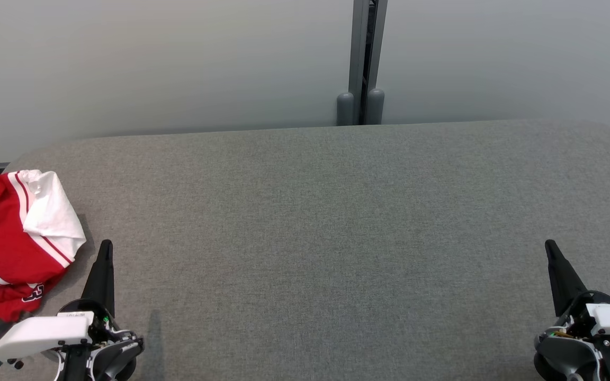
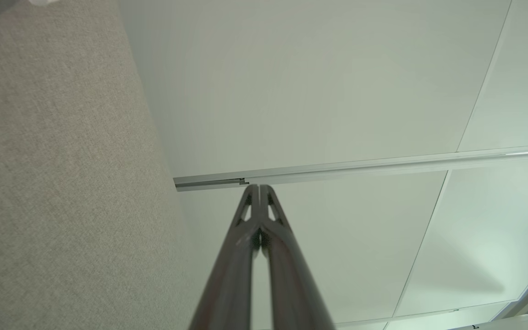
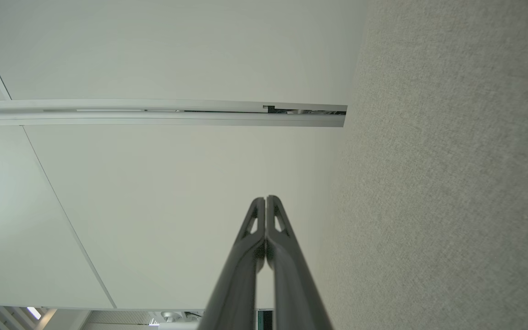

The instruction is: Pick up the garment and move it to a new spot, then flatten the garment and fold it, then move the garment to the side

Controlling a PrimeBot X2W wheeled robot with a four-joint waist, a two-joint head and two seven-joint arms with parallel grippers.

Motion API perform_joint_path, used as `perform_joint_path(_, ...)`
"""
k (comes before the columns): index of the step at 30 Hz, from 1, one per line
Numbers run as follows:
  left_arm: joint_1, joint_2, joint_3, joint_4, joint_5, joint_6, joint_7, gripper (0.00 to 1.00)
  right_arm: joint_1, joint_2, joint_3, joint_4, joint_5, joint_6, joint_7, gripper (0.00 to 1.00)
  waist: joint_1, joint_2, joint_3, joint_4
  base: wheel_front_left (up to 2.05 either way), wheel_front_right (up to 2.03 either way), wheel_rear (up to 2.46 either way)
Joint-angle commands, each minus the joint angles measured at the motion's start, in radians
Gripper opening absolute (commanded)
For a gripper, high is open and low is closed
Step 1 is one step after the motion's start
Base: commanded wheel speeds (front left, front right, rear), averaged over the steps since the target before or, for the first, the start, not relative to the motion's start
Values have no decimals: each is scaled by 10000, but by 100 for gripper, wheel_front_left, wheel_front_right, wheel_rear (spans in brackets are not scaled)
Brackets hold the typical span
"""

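My left gripper (image 1: pixel 106 244) and right gripper (image 1: pixel 549 245), pinched closed and empty, seem parked at the front corners of the bench (image 1: pixel 326 222); the crumpled shirt (image 1: pixel 16 248) lies at its left edge.

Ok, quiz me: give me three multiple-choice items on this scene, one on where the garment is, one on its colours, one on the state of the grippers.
1. Where does the garment lie on the grey table?
A. at the left edge, near the left gripper
B. in the middle
C. at the far right corner

2. Which colours does the garment show?
A. blue and yellow
B. red and white
C. all black

3. How do the left gripper and the right gripper stand?
A. both open wide
B. both shut and empty
C. the left one shut on the garment

Answers:
1 A: the head view has it crumpled at the table's left edge.
2 B: it is red cloth with white stripes and a white part.
3 B: each wrist view shows its gripper closed tip to tip on nothing.
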Motion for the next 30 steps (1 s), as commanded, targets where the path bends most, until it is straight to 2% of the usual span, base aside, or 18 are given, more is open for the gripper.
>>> perform_joint_path(1,-113,57,32,-32,-10,-37,27,0,86,-92,-6,-29,21,8,27,0,0,-1,0,0,0,0,0)
perform_joint_path(2,-113,57,32,-32,-10,-35,27,0,86,-92,-6,-29,21,8,27,0,0,-1,0,0,0,0,0)
perform_joint_path(3,0,-2,0,4,1,0,-1,100,0,0,0,3,-1,0,-2,100,0,-1,0,0,0,0,0)
perform_joint_path(7,322,-132,-29,357,3,2,-12,100,251,163,20,346,-5,-11,-7,100,0,-1,4,-1,0,0,0)
perform_joint_path(15,118,-69,-199,521,615,0,-426,100,65,-4,426,285,-468,-9,-420,100,0,-1,27,0,0,0,0)
perform_joint_path(24,-68,-67,-205,611,2286,-1,-849,100,-157,-62,536,345,-1827,-6,-848,100,0,-1,56,-6,0,0,0)
perform_joint_path(30,-185,-64,-237,645,3788,-3,-1147,100,-280,-58,548,305,-3322,-4,-1146,100,0,-1,75,-8,0,0,0)
